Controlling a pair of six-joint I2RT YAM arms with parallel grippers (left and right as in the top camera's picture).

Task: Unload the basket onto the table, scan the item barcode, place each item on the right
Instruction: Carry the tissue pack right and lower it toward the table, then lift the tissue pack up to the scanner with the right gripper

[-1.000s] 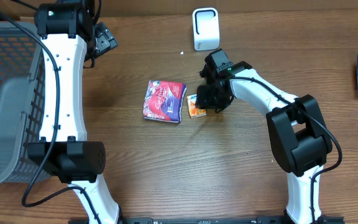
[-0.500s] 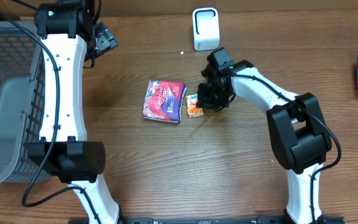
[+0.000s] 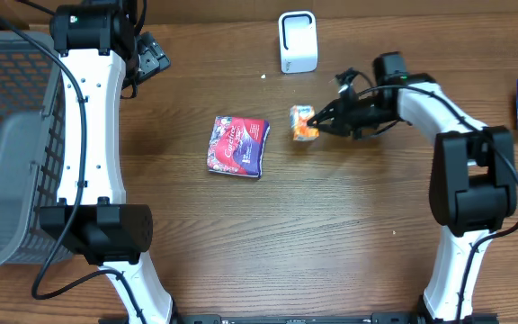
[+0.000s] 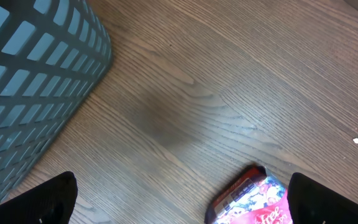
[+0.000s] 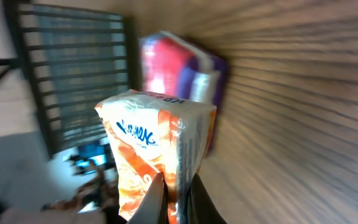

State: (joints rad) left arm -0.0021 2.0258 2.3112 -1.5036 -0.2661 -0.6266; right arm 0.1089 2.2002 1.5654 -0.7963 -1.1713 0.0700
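Orange-and-white soft tissue packet [image 3: 303,122], pinched by one thin edge between the closed black fingers of the right gripper [image 3: 318,124] and carried, apparently, clear of the brown wooden table [image 3: 331,234]. Gripped at the edge most likely so as to leave the broad printed faces bare for reading. Held out sideways from the arm, near the white upright box-shaped scanner [image 3: 297,40] at the far side but not yet squarely before it. No barcode to be made out on the face shown to the right wrist camera; too blurred there to tell which side bears it. Lying flat on the wood just beyond the packet: purple-and-pink glossy pouch [image 3: 238,146], apart from both arms, presumably awaiting its own turn. Farther out, left gripper [image 3: 148,56] parked wide open and empty above bare wood beside the grey plastic lattice basket [image 3: 7,135], well out of the way, probably placed there for receiving scanned goods.
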